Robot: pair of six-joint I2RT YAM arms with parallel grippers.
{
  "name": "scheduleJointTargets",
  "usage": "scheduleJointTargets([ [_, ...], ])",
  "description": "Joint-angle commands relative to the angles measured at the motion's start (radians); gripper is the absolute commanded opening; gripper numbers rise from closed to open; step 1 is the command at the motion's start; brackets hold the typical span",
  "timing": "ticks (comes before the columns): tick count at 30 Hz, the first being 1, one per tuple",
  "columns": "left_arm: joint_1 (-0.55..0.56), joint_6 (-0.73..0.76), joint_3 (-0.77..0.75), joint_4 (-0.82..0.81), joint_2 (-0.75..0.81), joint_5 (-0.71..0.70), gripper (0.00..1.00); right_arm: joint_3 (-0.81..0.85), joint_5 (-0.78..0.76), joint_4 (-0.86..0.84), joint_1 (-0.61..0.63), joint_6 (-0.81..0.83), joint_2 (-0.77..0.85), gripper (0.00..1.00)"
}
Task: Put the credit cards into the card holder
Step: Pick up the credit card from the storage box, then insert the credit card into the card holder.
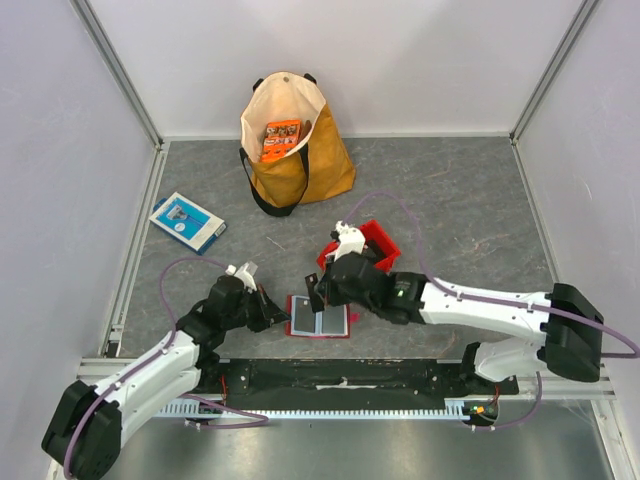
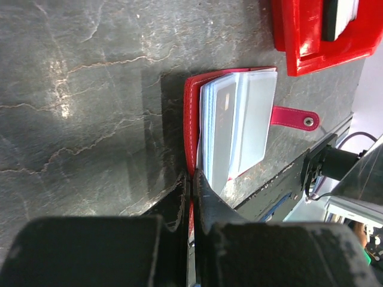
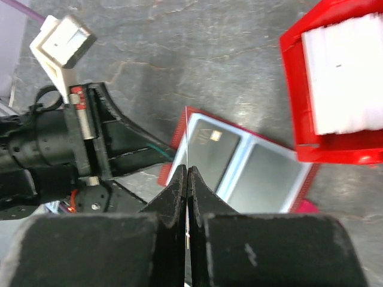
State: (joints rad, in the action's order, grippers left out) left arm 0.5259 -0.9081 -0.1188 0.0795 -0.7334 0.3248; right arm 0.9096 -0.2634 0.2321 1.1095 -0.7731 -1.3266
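Note:
The card holder (image 1: 318, 316), a small red wallet, lies open on the table with its grey pockets up. My left gripper (image 1: 268, 308) is shut on the wallet's left red cover; the left wrist view shows the jaws (image 2: 192, 175) pinching that edge, with the pockets (image 2: 239, 119) and snap tab (image 2: 293, 118) beyond. My right gripper (image 1: 318, 290) is shut on a thin black credit card, seen edge-on (image 3: 187, 134) above the wallet's left side (image 3: 179, 128). A dark grey card (image 3: 210, 152) with a gold chip sits in the left pocket.
A red plastic bin (image 1: 380, 238) holding more whitish cards (image 3: 344, 78) stands just behind the wallet's right side. A mustard tote bag (image 1: 300, 170) with an orange packet (image 1: 281, 139) is at the back. A blue-and-white flat box (image 1: 187, 221) lies far left.

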Motion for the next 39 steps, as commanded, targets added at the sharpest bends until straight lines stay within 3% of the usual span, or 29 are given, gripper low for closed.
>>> scheduleJointTargets([
  [1,0.002,-0.003,-0.018,0.016,0.041,0.031,0.02,0.014,-0.314,-0.135,0.128,-0.178,-0.049,0.00],
  [8,0.000,-0.015,-0.005,0.043,0.094,0.033,0.02,0.089,-0.485,-0.125,0.243,-0.287,-0.213,0.00],
  [23,0.002,-0.025,-0.004,0.055,0.121,0.030,0.02,0.112,-0.493,-0.145,0.262,-0.282,-0.281,0.00],
  [39,0.003,-0.023,-0.002,0.063,0.131,0.025,0.02,0.161,-0.516,-0.025,0.262,-0.275,-0.327,0.00],
])
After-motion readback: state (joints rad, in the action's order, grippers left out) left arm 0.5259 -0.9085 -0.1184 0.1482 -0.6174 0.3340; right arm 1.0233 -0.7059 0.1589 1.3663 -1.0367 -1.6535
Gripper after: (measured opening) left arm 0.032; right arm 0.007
